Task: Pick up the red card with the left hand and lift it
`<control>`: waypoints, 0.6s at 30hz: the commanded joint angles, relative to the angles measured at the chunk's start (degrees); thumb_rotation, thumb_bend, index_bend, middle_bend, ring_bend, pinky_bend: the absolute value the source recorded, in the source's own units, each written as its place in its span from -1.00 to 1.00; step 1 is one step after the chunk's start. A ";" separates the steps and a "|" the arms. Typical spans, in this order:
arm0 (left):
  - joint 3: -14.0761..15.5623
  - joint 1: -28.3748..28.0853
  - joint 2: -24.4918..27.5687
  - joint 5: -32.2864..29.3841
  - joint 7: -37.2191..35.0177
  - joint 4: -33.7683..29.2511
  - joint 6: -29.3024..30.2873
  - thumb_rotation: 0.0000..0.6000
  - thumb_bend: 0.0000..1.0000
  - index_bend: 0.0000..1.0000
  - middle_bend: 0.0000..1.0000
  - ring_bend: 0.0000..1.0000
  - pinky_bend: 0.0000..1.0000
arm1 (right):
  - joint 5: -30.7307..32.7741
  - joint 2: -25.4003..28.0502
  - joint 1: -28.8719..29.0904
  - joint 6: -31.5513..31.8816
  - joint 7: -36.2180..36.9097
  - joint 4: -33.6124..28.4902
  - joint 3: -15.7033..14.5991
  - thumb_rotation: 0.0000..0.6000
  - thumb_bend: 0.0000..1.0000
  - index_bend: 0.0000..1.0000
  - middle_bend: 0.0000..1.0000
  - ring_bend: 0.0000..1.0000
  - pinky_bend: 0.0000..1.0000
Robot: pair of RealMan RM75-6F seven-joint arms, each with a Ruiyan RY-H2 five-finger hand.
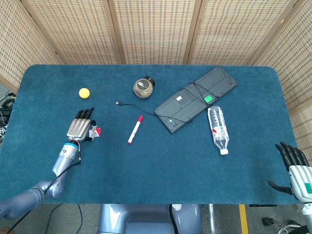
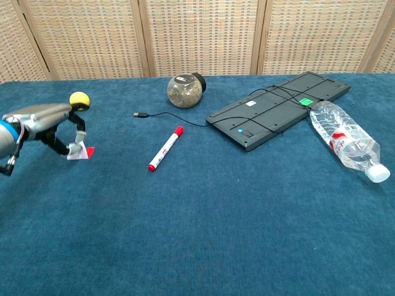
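The red card (image 2: 82, 151) is pinched in my left hand (image 2: 54, 126) at the left of the blue table, still partly resting on the cloth. From the head view the card (image 1: 96, 131) peeks out to the right of the left hand (image 1: 80, 128), mostly hidden under its fingers. My right hand (image 1: 294, 163) hangs over the table's near right corner, fingers spread and holding nothing; the chest view does not show it.
A yellow ball (image 1: 84, 92) lies behind the left hand. A red marker (image 1: 135, 129), a round jar (image 1: 143, 87), a black keyboard (image 1: 195, 97) with its cable, and a plastic bottle (image 1: 217, 128) are spread across the table's middle and right.
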 commanded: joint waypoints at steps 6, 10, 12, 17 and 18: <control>-5.34 -4.06 -1.68 3.76 -9.17 7.55 6.43 1.00 -0.21 0.26 -1.00 -1.00 -1.00 | 0.71 -0.22 0.35 -0.74 -0.06 0.30 0.24 1.00 -1.00 -1.00 -1.00 -1.00 -1.00; -4.08 -3.17 -1.16 8.63 -17.89 7.23 11.08 1.00 -0.22 0.26 -1.00 -1.00 -1.00 | 0.67 -0.08 0.29 -0.60 0.36 0.35 0.25 1.00 -1.00 -1.00 -1.00 -1.00 -1.00; -3.49 -2.40 0.00 10.26 -21.48 4.39 12.67 1.00 -0.23 0.26 -1.00 -1.00 -1.00 | 0.48 -0.07 0.31 -0.55 0.33 0.32 0.19 1.00 -1.00 -1.00 -1.00 -1.00 -1.00; -1.89 -0.78 2.93 12.98 -26.73 -3.92 14.64 1.00 -0.22 0.26 -1.00 -1.00 -1.00 | 0.20 -0.15 0.32 -0.53 0.04 0.17 0.03 1.00 -1.00 -1.00 -1.00 -1.00 -1.00; -1.71 -0.36 3.82 13.06 -28.66 -6.93 14.40 1.00 -0.21 0.26 -1.00 -1.00 -1.00 | 0.12 -0.17 0.32 -0.51 -0.07 0.11 0.00 1.00 -1.00 -1.00 -1.00 -1.00 -1.00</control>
